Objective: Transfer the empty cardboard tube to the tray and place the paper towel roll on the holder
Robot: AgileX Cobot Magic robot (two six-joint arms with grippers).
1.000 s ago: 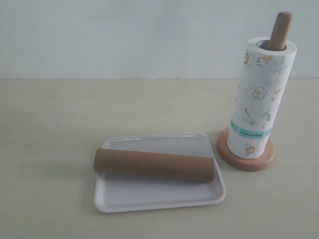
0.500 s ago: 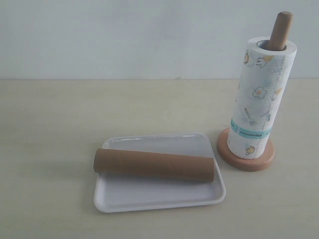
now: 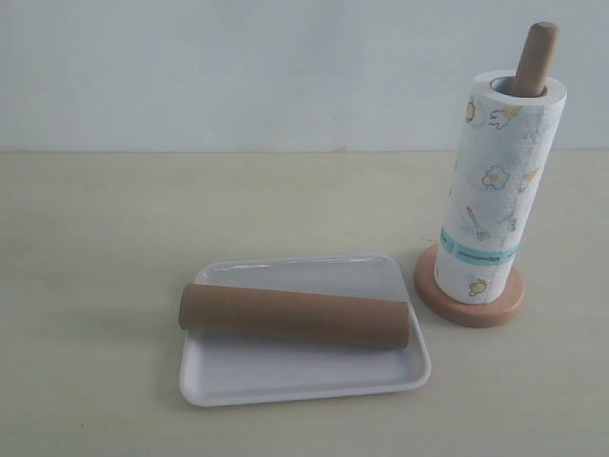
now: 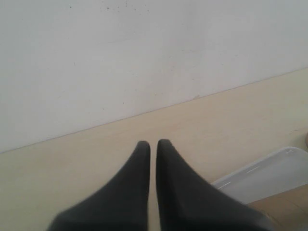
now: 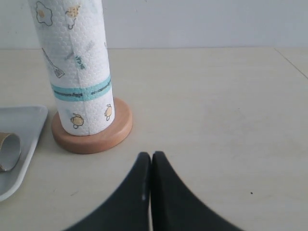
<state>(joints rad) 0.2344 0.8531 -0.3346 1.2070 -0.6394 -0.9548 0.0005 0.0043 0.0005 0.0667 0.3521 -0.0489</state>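
In the exterior view, the empty cardboard tube [image 3: 295, 316] lies on its side across the tray [image 3: 285, 383], a little slanted. One end of it reaches as far as the tray's rim. The paper towel roll [image 3: 495, 205] stands upright on the holder [image 3: 536, 49]. The dowel comes out of its core at the top and the round base shows under it. Holder and tray are near each other on the worktop [image 3: 95, 238], but apart. No arm is in this view.

In the left wrist view, my left pincer [image 4: 153, 143] is narrow, with only a thin slit between the two fingers, and it holds nothing. It is above the bare worktop, with a corner of the tray and a bit of the tube off to one side.

In the right wrist view, my right pincer [image 5: 151, 155] is pressed together and also holds nothing. The roll on its holder is in front of it, well apart.

I judge both parts of the task finished. What is left is to do no harm. I should move both arms slowly, away from the tall roll, which can tip easily, and not touch the tube, because it can roll off the low rim.
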